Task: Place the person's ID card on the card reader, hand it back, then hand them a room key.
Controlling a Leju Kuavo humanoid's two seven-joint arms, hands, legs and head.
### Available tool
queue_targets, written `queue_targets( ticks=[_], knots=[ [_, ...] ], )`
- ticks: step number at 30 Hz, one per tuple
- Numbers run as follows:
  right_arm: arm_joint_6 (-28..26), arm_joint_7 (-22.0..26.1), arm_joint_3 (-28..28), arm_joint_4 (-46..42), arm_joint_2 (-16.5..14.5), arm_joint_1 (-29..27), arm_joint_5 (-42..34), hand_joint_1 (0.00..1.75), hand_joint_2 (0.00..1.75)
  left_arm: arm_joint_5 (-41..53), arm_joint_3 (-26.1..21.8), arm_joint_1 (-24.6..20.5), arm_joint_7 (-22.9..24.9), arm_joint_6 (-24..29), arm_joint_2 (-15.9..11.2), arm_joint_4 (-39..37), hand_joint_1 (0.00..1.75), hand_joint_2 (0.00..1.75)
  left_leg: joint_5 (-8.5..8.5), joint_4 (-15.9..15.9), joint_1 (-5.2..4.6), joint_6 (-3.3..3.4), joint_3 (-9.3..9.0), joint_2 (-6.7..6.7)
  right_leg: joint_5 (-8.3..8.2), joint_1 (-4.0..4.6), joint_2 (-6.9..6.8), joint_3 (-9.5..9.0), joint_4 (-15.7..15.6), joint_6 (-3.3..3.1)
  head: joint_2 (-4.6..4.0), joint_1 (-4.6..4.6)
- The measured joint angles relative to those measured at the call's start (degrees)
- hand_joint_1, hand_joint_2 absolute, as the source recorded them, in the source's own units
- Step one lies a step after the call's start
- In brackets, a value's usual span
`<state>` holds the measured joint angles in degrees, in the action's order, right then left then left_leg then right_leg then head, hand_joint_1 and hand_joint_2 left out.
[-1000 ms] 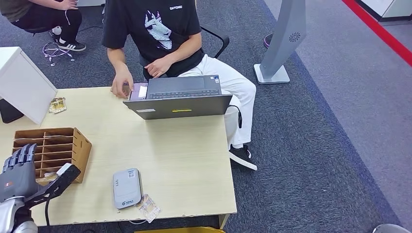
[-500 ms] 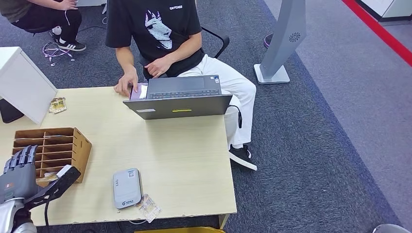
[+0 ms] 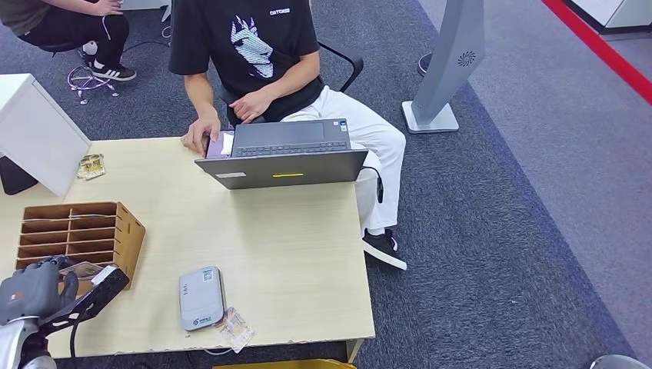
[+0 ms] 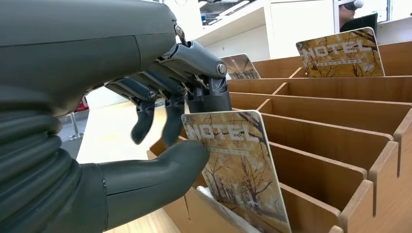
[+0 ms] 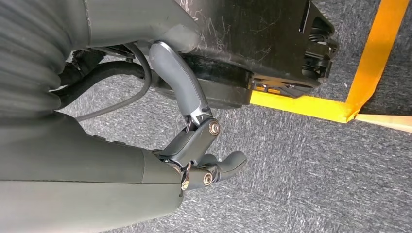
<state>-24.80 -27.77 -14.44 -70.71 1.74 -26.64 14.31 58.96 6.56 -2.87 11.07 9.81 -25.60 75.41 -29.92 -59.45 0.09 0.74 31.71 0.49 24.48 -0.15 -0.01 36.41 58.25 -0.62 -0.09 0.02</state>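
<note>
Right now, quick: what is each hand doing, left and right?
Left hand: pinches a motel key card between thumb and fingers at the wooden card rack.
Right hand: hangs over the carpet, fingers curled in, holding nothing.

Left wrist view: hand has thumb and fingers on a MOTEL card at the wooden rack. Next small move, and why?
Probably lift the card straight up out of its slot. The left hand pinches it between thumb and fingers, but its lower end sits between the dividers of the wooden rack, so swinging toward the person now would likely catch it.
</note>
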Motion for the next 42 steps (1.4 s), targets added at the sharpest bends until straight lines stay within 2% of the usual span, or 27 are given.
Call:
queue_targets(
  ticks=[12,16,22,28,33,38,42],
  knots=[
    [-2.5,-1.3,-3.9,0.0,2.1,0.6,-2.6,0.0,1.75,1.2,-0.8,2.9,1.6,0.6,-1.2,1.7,1.75,1.75,0.0,0.0,0.0,0.0,0.0,0.02,0.0,0.0,0.01,0.0,0.0,0.0,0.0,0.0],
    [-3.3,-1.5,-5.0,0.2,2.7,0.9,-2.9,0.0,1.75,0.7,-2.2,3.6,2.1,3.9,-1.0,3.4,1.75,1.75,0.0,0.0,0.0,0.0,-0.01,0.0,0.0,0.01,0.0,0.01,0.0,0.0,0.0,0.01],
    [-3.9,-1.9,-6.2,0.3,3.5,1.0,-2.7,0.0,1.75,0.1,-4.9,3.6,2.6,6.6,0.3,9.2,1.75,1.75,0.0,0.0,0.0,0.0,0.0,-0.01,0.0,0.0,0.0,0.01,0.0,0.0,0.0,0.01],
    [-4.3,-2.4,-7.2,0.0,4.1,0.8,-1.7,0.0,1.75,2.3,-6.3,3.6,-0.4,14.0,1.7,17.9,1.75,1.75,0.0,0.0,-0.01,0.0,0.0,-0.01,-0.01,-0.01,0.0,0.0,0.0,0.01,0.01,-0.01],
    [-4.3,-2.6,-7.4,-0.6,4.4,0.5,-1.6,0.0,1.75,3.1,-6.8,3.6,-0.7,14.8,2.5,23.2,1.75,1.75,-0.01,0.0,-0.01,0.01,0.0,-0.01,0.0,0.0,-0.01,0.01,0.0,0.01,0.0,-0.01],
    [-4.5,-2.4,-7.7,-0.7,4.5,0.2,-1.0,0.0,1.75,5.4,-7.2,3.8,-3.2,20.0,3.2,27.1,1.75,1.75,0.0,0.0,-0.01,0.0,0.0,-0.01,0.0,0.01,-0.01,0.0,0.0,0.0,0.0,0.0],
    [-4.5,-2.4,-8.1,-0.7,4.7,0.0,-1.1,0.0,1.75,6.7,-7.8,4.3,-3.2,20.9,3.2,30.8,1.75,1.75,0.0,0.0,0.0,0.0,0.0,0.0,0.0,0.0,-0.01,0.0,0.0,0.0,0.0,-0.01]
  ],
)
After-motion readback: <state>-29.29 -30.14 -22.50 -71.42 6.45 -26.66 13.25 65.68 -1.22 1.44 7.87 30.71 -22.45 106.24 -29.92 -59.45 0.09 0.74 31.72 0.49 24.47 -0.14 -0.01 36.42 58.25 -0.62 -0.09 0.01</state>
